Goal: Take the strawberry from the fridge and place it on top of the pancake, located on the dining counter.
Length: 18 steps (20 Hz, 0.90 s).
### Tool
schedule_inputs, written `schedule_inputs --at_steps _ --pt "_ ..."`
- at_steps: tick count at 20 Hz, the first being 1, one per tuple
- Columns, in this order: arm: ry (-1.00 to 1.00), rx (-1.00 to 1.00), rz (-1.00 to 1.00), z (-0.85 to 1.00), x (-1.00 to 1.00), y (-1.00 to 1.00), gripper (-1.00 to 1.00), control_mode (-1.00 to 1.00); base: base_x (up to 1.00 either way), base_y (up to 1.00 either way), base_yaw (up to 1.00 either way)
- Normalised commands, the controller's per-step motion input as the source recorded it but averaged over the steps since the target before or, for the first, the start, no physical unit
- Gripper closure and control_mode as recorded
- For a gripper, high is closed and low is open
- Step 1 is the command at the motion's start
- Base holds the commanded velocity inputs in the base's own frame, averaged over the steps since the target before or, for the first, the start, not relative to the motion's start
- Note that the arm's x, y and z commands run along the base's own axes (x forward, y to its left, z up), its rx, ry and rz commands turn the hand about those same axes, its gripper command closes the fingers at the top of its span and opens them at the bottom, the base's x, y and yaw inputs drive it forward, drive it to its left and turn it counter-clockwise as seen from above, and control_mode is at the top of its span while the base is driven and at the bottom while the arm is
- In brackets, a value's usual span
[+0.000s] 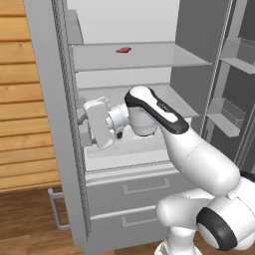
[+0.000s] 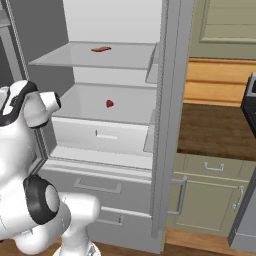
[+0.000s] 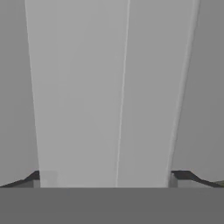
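The fridge [image 1: 50,99] stands open, white inside with shelves. The strawberry [image 2: 109,103], a tiny bright red lump, lies on the middle shelf [image 2: 125,107] above a white inner drawer. My hand [image 1: 99,124] is at the height of that shelf, at the fridge's left side, and points left at the open left door. In the hand view my gripper [image 3: 109,179] is open, its two tips wide apart with nothing between them, facing a plain light-grey surface close up. The strawberry lies apart from the hand. The pancake and the dining counter are out of view.
A flat dull red-brown piece [image 1: 123,50] lies on the upper shelf. Two grey drawers [image 1: 144,187] close the fridge's lower part. The right door [image 1: 229,109] carries bins. A brown-topped counter with olive-green cabinets [image 2: 210,170] stands to the right of the fridge.
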Motion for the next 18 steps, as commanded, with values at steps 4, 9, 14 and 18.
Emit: schedule_inputs --at_steps 4,9,14,18 --pt "0.00 0.02 0.00 0.01 -0.02 -0.55 -1.00 -1.00 0.00 0.00 0.00" --pt "0.00 0.08 0.00 0.16 0.00 -0.86 -1.00 -1.00 0.00 0.00 0.00" --pt "0.00 -0.11 0.00 0.00 0.06 -0.87 -1.00 -1.00 0.00 0.00 0.00" --pt "0.00 -0.50 0.00 -0.01 0.14 -0.50 -1.00 -1.00 0.00 0.00 0.00"
